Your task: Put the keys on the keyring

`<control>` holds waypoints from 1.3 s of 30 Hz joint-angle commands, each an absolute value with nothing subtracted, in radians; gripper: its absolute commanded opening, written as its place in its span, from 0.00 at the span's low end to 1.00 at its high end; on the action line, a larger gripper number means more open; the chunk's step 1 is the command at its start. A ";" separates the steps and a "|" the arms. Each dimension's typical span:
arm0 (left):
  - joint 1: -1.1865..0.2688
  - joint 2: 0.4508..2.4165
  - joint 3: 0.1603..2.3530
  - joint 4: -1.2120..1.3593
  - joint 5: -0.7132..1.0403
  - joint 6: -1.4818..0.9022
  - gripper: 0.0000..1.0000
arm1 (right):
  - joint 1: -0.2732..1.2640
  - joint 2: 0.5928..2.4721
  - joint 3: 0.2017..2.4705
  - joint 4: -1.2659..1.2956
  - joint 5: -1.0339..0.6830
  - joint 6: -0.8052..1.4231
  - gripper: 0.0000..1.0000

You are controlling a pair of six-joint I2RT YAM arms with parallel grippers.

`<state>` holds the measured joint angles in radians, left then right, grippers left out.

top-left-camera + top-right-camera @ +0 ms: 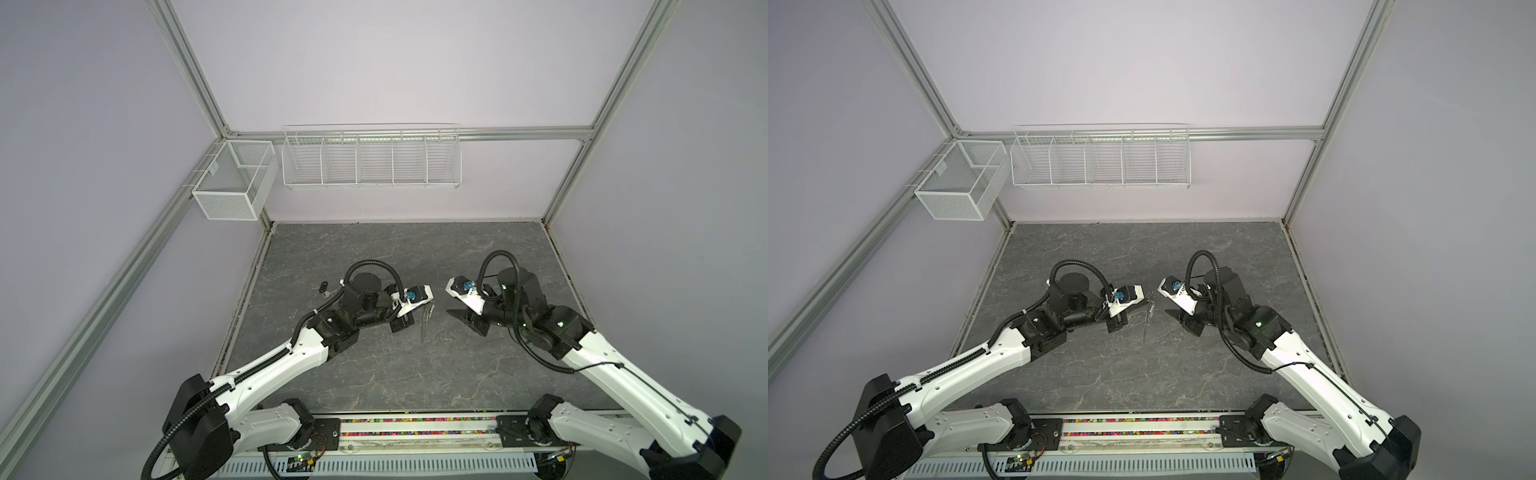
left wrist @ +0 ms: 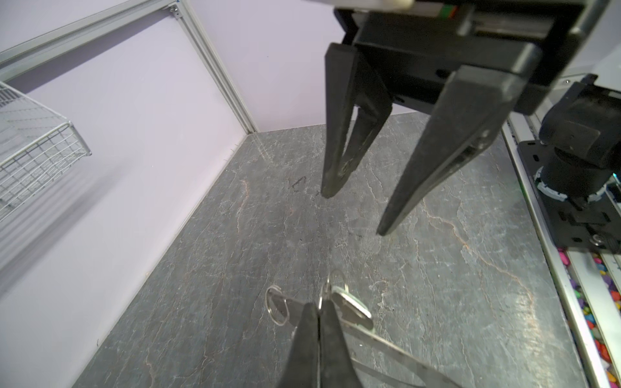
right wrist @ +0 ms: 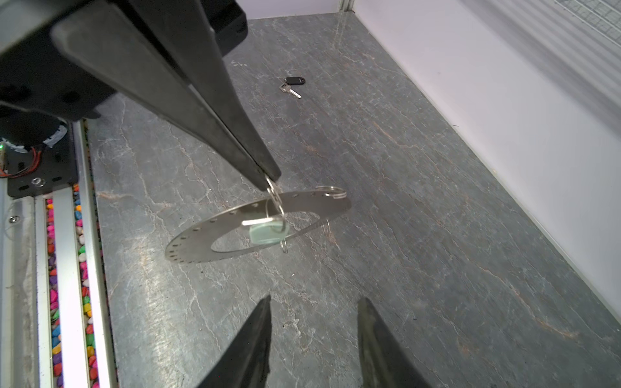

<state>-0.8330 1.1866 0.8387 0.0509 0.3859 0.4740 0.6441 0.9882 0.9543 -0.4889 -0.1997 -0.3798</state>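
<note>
Fingers of your left gripper are pinched together on a thin wire loop. From it the keyring hangs tilted over the marbled grey tabletop: a flat metal disc with a wide hole and tiny rim holes. On that loop, at the disc's hole, hangs the mint-headed key. Facing the disc, your right gripper has its tapered jaws apart and empty. Well beyond the disc lies the black-headed key.

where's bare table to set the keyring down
Bare: the far strip of table under the back wall, and the near middle up to the front rail. Crowded: the centre, where the left end effector dangles the keyring facing the open right end effector, and far left around the black key.
</note>
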 commanded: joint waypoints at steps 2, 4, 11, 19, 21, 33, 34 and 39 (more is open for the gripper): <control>-0.828 1.169 0.824 0.224 0.359 0.335 0.00 | 0.641 1.008 0.941 -0.390 -0.254 -0.263 0.46; -0.828 1.171 0.821 0.259 0.355 0.298 0.00 | 0.649 1.034 0.929 -0.362 -0.269 -0.250 0.47; -0.828 1.164 0.801 0.322 0.341 0.228 0.00 | 0.658 1.055 0.896 -0.237 -0.243 -0.177 0.46; -0.829 1.159 0.793 0.319 0.316 0.219 0.00 | 0.672 1.088 0.918 -0.194 -0.327 -0.189 0.46; -0.829 1.161 0.790 0.319 0.315 0.222 0.00 | 0.673 1.095 0.925 -0.191 -0.364 -0.196 0.46; -0.829 1.161 0.800 0.287 0.298 0.213 0.00 | 0.691 1.156 1.005 -0.252 -0.253 -0.187 0.29; -0.829 1.163 0.802 0.287 0.296 0.209 0.00 | 0.696 1.158 1.004 -0.252 -0.241 -0.189 0.28; -0.828 1.168 0.819 0.274 0.257 0.186 0.00 | 0.706 1.176 1.017 -0.302 -0.225 -0.211 0.19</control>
<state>-0.8310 1.1820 0.7956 0.2649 0.2871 0.2199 0.6964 1.1595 0.9901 -0.2562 -0.2481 -0.1970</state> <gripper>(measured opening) 0.049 0.200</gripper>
